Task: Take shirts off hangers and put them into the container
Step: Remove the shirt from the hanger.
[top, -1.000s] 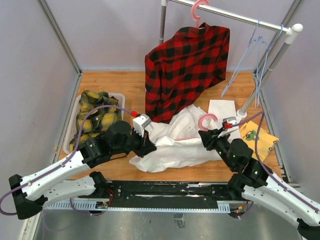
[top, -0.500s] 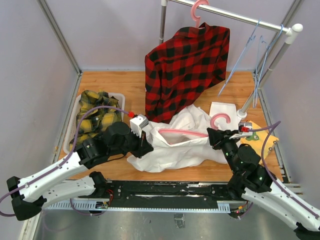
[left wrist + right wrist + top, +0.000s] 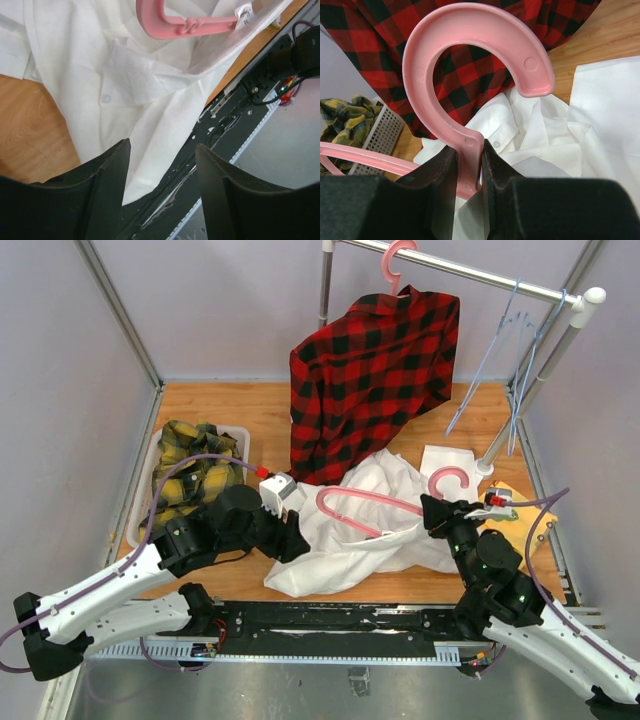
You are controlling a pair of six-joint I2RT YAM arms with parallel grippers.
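Observation:
The white shirt (image 3: 350, 540) lies crumpled on the table between the arms. A pink hanger (image 3: 362, 506) sticks out of it, and my right gripper (image 3: 437, 512) is shut on the stem below its hook (image 3: 470, 30). My left gripper (image 3: 295, 540) hovers open over the shirt's near left edge (image 3: 100, 75), holding nothing. The red-and-black plaid shirt (image 3: 375, 380) hangs from another pink hanger (image 3: 398, 260) on the rail. The yellow-and-green plaid shirt (image 3: 195, 475) lies in the white container (image 3: 137, 520) at the left.
Two light-blue hangers (image 3: 510, 350) hang bare on the clothes rail (image 3: 480, 275), whose slanted pole (image 3: 525, 390) stands at the right. A yellow cloth (image 3: 525, 515) lies by my right arm. A black mounting rail (image 3: 330, 615) runs along the near edge.
My left gripper has opened and let go of the white shirt. My right gripper has drawn the pink hanger to the right, and more of its bar now shows outside the shirt.

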